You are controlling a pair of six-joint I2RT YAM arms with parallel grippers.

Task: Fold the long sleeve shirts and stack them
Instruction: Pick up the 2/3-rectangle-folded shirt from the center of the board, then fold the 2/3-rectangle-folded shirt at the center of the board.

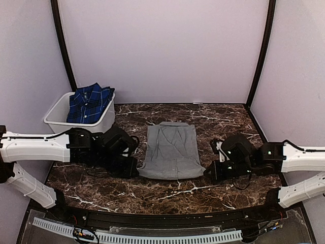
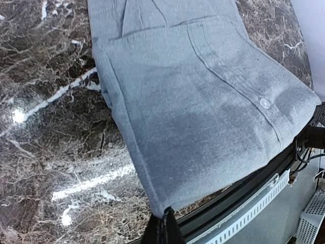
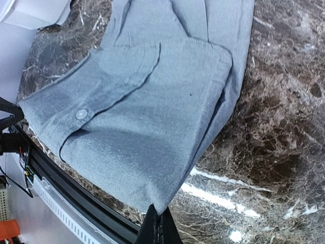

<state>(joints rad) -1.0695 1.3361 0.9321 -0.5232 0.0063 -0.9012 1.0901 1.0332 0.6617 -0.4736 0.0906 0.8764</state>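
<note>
Grey shirt (image 1: pixel 170 150) folded into a neat rectangle at centre frame in the top view, lying on the dark marble table (image 1: pixel 152 192) with its near edge lifted, collar end toward the back wall. Left gripper (image 1: pixel 135 170) at the near left corner of the cloth and right gripper (image 1: pixel 207 173) at the near right corner, both arms reaching in from the frame edges.

Left wrist view: fingers (image 2: pixel 170 234) at bottom centre, jaws pressed together with no gap, pinching the very tip of the shirt's corner. Pale button (image 2: pixel 264 102) showing on the placket at right.

Right wrist view, much the same in mirror: fingers (image 3: pixel 152 231) at bottom centre, jaws fully closed on the other corner. Button (image 3: pixel 81 114) at left.

Navy-and-blue plaid shirt (image 1: pixel 90 101) bundled in the white plastic tub (image 1: pixel 53 116) at upper left of the top view, well apart from the grey one.
</note>
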